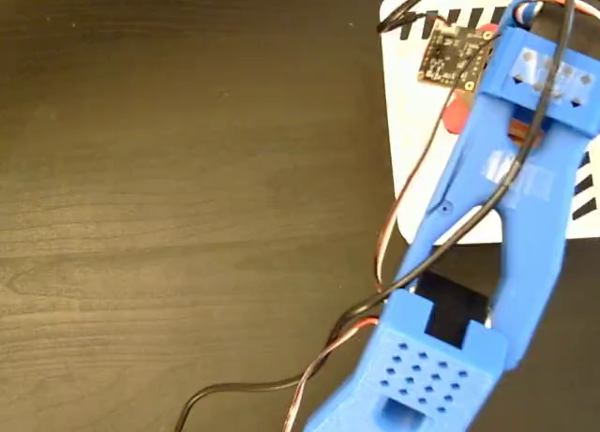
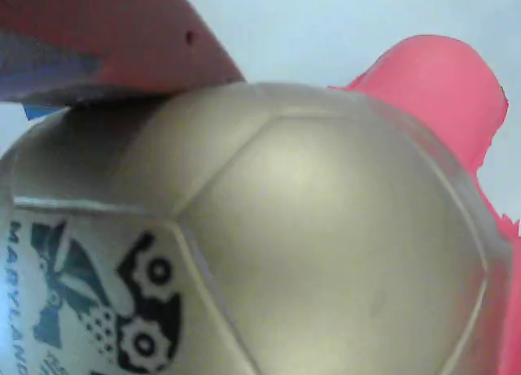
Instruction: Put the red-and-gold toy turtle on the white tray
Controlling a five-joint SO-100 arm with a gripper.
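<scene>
Right now I am looking through the wrist view first, where the red-and-gold toy turtle [image 2: 309, 228] is filling nearly the whole picture: its gold domed shell with the black printed logo at lower left, and a coral-red limb or head poking up at upper right. A red finger [image 2: 106, 37] of the gripper is pressing against the shell at the top left, so I am judging the gripper [image 1: 469, 99] to be clamped on the turtle, though the second finger is not showing. Behind the toy there is only a pale white surface, which I am taking for the white tray [image 1: 412, 151].

Moving out to the fixed view, the blue arm [image 1: 506, 216] is stretching from its base at the bottom edge up and to the right, with the wrist and its small circuit board [image 1: 452, 55] hanging over the upper part of the tray. A sliver of red is peeking out beside the arm there, over the tray's white floor. Black and red cables [image 1: 394, 235] are trailing down across the dark wooden table [image 1: 187, 216].

As I am reading it, the carry is mostly done: the turtle is over the tray, well inside its left rim. Whether it is already resting on the floor or hanging just above, I cannot tell. What I am judging to be left is lowering if needed, letting go, and pulling the arm clear.
</scene>
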